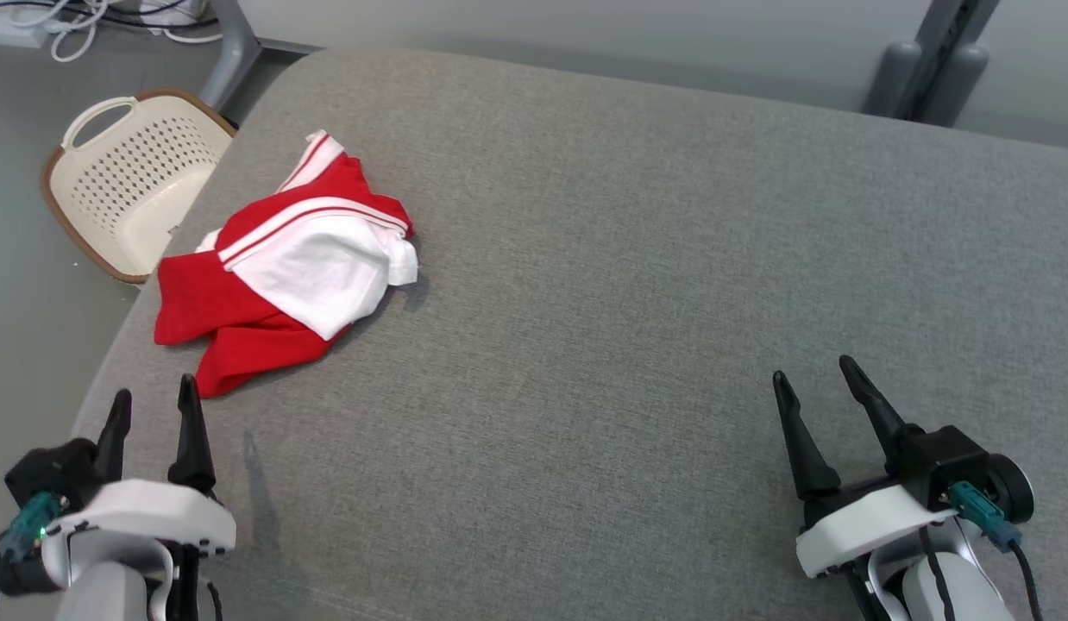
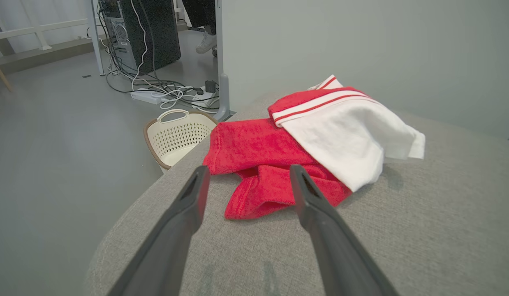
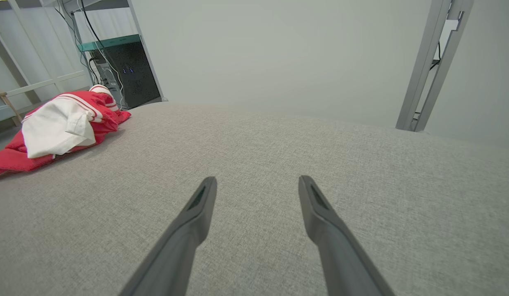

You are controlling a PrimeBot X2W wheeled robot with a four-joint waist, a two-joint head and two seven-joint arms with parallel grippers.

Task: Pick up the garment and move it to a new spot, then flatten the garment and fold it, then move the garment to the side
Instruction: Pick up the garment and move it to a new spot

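A crumpled red and white garment (image 1: 279, 267) lies near the left edge of the grey padded table (image 1: 629, 259). My left gripper (image 1: 154, 392) stands open at the lower left, its fingertips just short of the garment's nearest red fold. In the left wrist view the garment (image 2: 304, 139) lies just beyond my open left gripper (image 2: 248, 172). My right gripper (image 1: 812, 366) is open at the lower right, far from the garment, with nothing between its fingers. In the right wrist view the garment (image 3: 61, 123) lies far off to the left of that gripper (image 3: 257, 183).
A cream perforated laundry basket (image 1: 128, 177) sits on the floor just off the table's left edge, also in the left wrist view as the basket (image 2: 176, 135). Cables and a computer tower (image 2: 143, 33) stand on the floor beyond. A metal frame post (image 1: 931, 60) rises behind the table.
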